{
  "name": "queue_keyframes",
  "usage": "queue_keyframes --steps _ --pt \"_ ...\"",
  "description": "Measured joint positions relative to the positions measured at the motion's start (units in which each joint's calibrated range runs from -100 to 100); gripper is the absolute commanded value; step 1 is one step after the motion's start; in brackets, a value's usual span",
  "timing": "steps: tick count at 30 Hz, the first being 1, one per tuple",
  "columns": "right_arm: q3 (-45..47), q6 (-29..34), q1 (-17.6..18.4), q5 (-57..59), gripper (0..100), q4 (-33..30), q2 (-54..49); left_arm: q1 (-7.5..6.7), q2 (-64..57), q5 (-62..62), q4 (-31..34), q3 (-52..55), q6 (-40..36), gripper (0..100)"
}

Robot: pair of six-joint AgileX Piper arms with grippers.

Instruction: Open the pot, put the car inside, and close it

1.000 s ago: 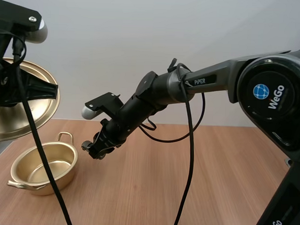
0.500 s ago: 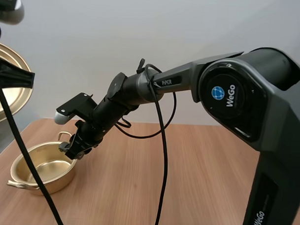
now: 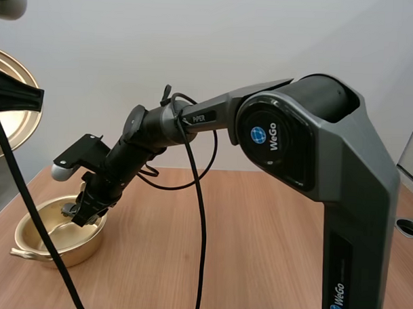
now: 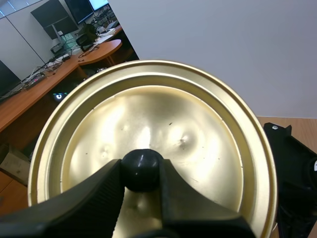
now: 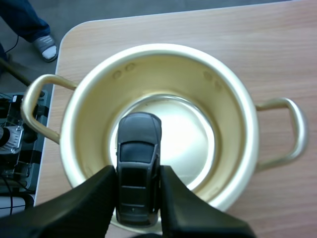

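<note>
While left fingers (image 4: 91, 201) clamp the lid knob (image 4: 141, 169), right fingers (image 5: 91, 203) pinch the car (image 5: 137, 168).

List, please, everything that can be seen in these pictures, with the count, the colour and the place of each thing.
pot: 1, gold, open, on the table at its left end.
lid: 1, gold with a black knob, held up in the air at the left, off the pot.
toy car: 1, dark grey, held over the pot's inside.
table: 1, light brown wood, under the pot.
person's leg: 1, blue trousers, on the floor past the table's corner.
left gripper: 1, black, closed on the lid's knob.
right gripper: 1, black, pinching the toy car at the pot's mouth.
</note>
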Motion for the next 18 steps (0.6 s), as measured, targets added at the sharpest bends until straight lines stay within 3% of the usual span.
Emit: queue_keyframes --steps 4,18 --pt "-5.6 0.7 2.8 0.2 0 -2.4 3.6 0.0 0.0 0.0 0.0 0.0 -0.1 0" --pt "-14.7 1.3 3.5 2.1 0 -5.7 11.4 0.0 0.0 0.0 0.0 0.0 -0.9 0"
